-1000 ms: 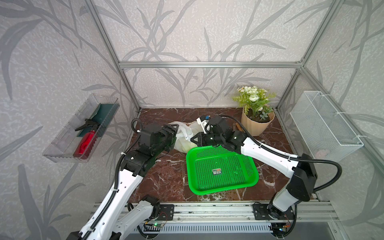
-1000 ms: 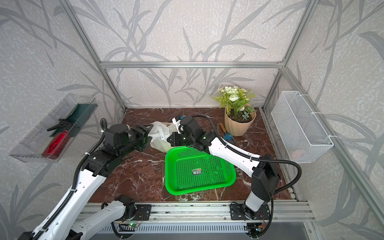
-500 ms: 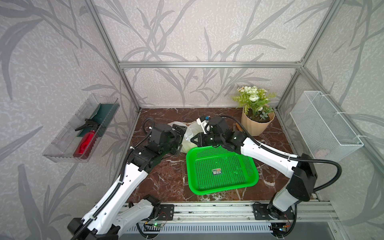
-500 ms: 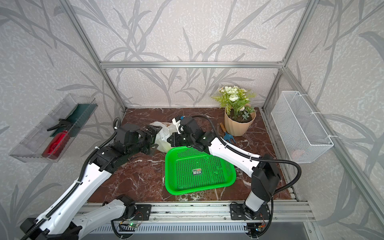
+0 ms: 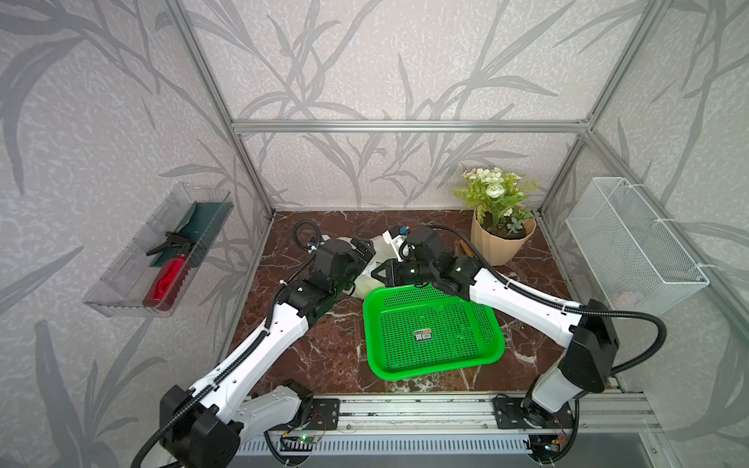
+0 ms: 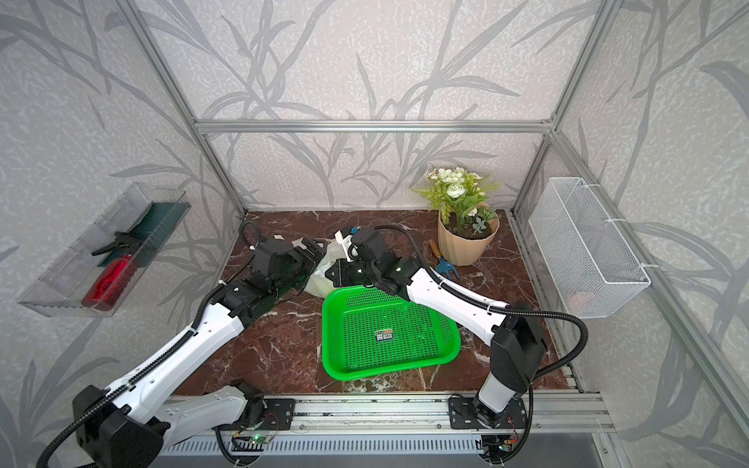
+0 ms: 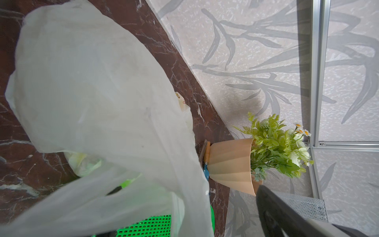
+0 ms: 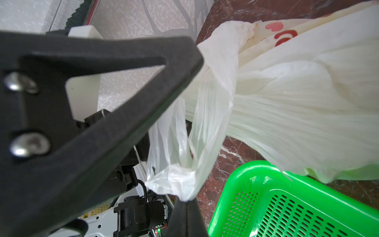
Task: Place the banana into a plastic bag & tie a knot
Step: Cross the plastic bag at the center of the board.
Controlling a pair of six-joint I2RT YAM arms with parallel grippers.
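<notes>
On the brown marble worktop (image 5: 336, 348), the bag (image 8: 297, 106) lies at the back between both hands, against the basket's (image 5: 429, 372) far rim. Its gathered neck points at the right hand (image 5: 378, 272), which is clamped on a handle loop. The left hand (image 5: 364, 248), spread wide and holding nothing, sits by its body. The bag looks thin, white and crumpled.

The plastic bag (image 8: 297, 106) is translucent white with red print; the basket (image 5: 405, 336) green; the tabletop (image 5: 332, 352) white-veined brown.
</notes>
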